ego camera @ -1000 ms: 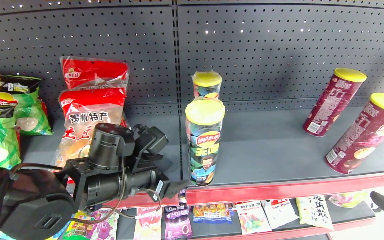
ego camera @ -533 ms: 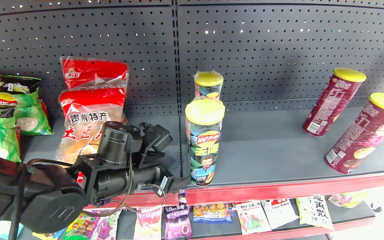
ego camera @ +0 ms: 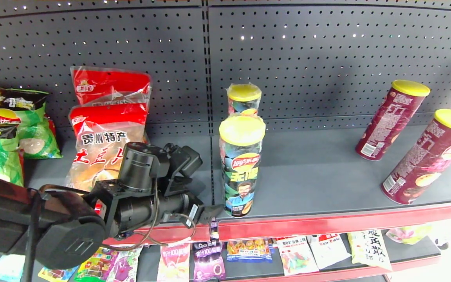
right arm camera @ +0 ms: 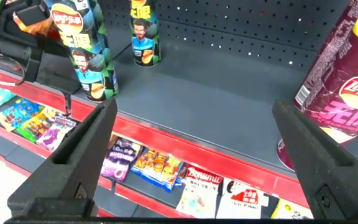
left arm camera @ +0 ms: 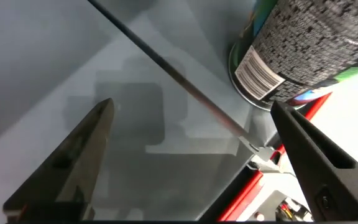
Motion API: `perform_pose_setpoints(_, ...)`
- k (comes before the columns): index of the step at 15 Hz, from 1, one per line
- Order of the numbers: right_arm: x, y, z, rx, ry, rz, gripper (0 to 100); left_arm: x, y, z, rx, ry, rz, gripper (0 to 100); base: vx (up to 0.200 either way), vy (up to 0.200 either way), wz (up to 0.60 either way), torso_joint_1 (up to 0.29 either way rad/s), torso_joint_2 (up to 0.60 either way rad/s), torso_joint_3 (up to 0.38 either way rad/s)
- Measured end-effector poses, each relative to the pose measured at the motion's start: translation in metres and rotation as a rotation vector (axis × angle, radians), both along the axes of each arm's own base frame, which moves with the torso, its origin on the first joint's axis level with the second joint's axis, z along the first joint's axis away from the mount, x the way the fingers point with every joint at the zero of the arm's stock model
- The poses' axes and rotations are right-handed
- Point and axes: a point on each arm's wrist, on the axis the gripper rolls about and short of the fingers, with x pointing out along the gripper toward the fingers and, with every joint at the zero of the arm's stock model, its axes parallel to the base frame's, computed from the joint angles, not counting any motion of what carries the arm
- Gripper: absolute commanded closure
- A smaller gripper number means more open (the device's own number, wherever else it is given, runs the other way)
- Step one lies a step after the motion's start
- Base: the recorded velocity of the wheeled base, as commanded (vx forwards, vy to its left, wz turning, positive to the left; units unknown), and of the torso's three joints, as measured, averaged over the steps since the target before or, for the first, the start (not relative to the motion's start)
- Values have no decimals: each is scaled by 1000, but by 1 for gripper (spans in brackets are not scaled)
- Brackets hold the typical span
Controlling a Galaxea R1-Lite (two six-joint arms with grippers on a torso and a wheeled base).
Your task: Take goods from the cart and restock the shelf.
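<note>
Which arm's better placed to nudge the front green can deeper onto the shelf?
Left. Its open left gripper sits just beside the front green can at the shelf front edge. The right gripper, also open, hangs before the shelf's right end, by the maroon can.

Grey perforated back panel [ego camera: 327,58]: matt painted metal.
Grey shelf board [ego camera: 319,172]: smooth, matt metal.
Red shelf edge strip [ego camera: 327,221]: glossy.
Tall green-black chip can [ego camera: 241,172]: glossy printed wrap, yellow plastic lid.
Red-and-clear snack bags [ego camera: 100,133]: shiny, crinkled plastic film.
</note>
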Motion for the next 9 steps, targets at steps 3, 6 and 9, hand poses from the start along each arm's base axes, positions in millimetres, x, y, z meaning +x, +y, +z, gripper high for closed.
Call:
perform_pose_setpoints(3, 0, 0, 0, -1, 0, -2, 0, 2, 1, 0, 3, -3, 12, 0, 0, 0, 0, 0, 0, 0)
perform_pose_setpoints(6, 0, 0, 0, 1, 1, -6, 0, 5, 1, 2, -3, -11, 19, 0, 0, 0, 0, 0, 0, 0)
perform_pose_setpoints(9, 0, 0, 0, 0, 2, -7, 0, 9, -1, 3, -8, -18, 21, 0, 0, 0, 0, 0, 0, 0)
